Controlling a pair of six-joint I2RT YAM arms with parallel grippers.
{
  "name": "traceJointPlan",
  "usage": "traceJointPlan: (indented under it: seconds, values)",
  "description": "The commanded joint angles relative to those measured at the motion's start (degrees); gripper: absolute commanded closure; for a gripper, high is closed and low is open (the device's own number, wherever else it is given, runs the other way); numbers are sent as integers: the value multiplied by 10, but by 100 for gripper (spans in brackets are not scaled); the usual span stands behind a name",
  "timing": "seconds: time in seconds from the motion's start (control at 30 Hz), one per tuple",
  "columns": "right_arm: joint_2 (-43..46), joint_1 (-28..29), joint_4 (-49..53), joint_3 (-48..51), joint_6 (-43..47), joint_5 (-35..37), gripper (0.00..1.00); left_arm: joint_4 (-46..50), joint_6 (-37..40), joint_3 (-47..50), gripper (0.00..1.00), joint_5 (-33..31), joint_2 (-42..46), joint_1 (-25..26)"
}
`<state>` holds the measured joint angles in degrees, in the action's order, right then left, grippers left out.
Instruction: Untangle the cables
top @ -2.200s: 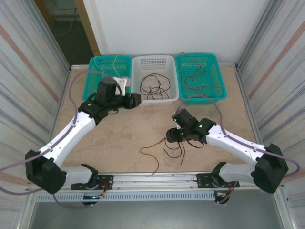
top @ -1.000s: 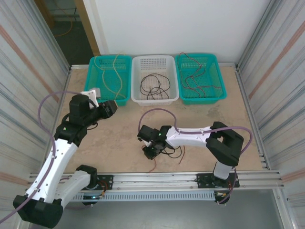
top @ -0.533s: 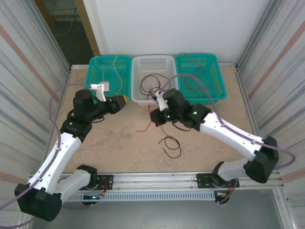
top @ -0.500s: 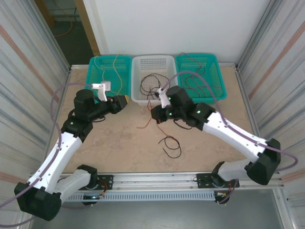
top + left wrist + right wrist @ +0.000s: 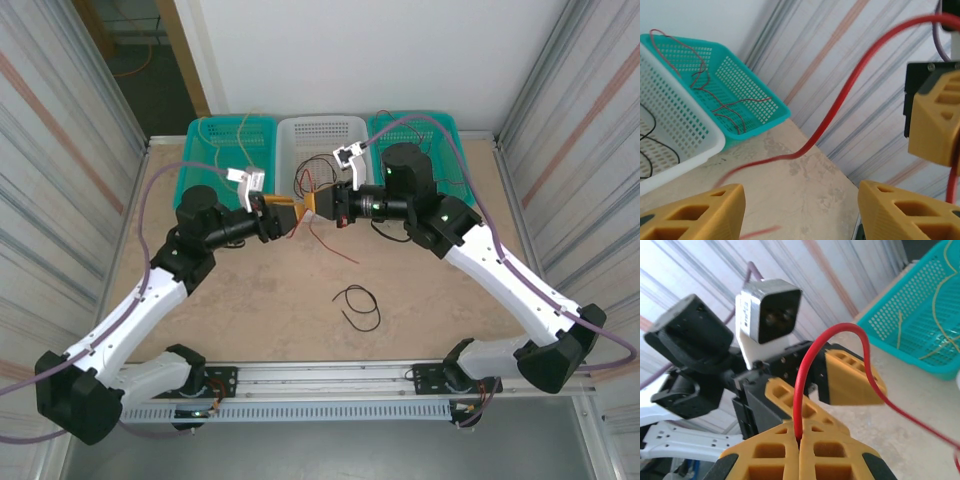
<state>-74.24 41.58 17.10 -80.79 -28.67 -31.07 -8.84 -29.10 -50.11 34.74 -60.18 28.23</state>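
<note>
Top external view: 3 baskets sit side by side along the far edge of the counter (image 5: 250, 300), with the white basket (image 5: 322, 128) in the middle. Just in front of its near rim the 2 arms meet tip to tip above the counter.

The right jaws are pressed fully together on the red cable (image 5: 336, 248). In the right wrist view the wire rises from the seam between them, arches over and falls away. From that grip it trails down toward the near side of the white basket, its loose end over bare counter.

The left jaws face them from the white basket's left and stand wide apart with nothing between them. In the left wrist view the red cable crosses beyond their tips.

A black cable (image 5: 356, 291) lies curled alone on the counter, well nearer than the white basket and apart from both arms. More black wire (image 5: 312, 165) lies inside the white basket, tan wire (image 5: 244, 145) in the left teal basket (image 5: 205, 140) beside it, and red wire (image 5: 742, 103) in the right teal basket (image 5: 755, 85).

Between the white basket and the near rail (image 5: 330, 375) the counter is otherwise bare. Ribbed metal walls (image 5: 60, 150) close both sides.
</note>
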Motion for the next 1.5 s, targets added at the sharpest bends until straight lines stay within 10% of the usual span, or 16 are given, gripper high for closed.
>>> traceJointPlan:
  seconds: [0.0, 0.37, 0.83, 0.97, 1.17, 1.47]
  values:
    - [-3, -3, -27, -15, -25, -48, 100, -3, 39, -5, 40, -9, 11, 10]
    - [1, -3, -55, 2, -48, -75, 100, -25, 43, -13, 50, -24, 12, 10]
    - [13, -5, -19, 20, -28, -70, 100, 10, 76, -49, 99, -126, 21, 10]
    - [23, -9, -15, 28, -26, -68, 100, 9, 73, -46, 100, -136, 22, 5]
    - [29, -18, -16, 27, -25, -72, 100, -44, 63, -31, 48, -16, 19, 4]
    - [26, -21, -25, 10, -35, -97, 100, -28, 77, -35, 39, 24, 10, 4]
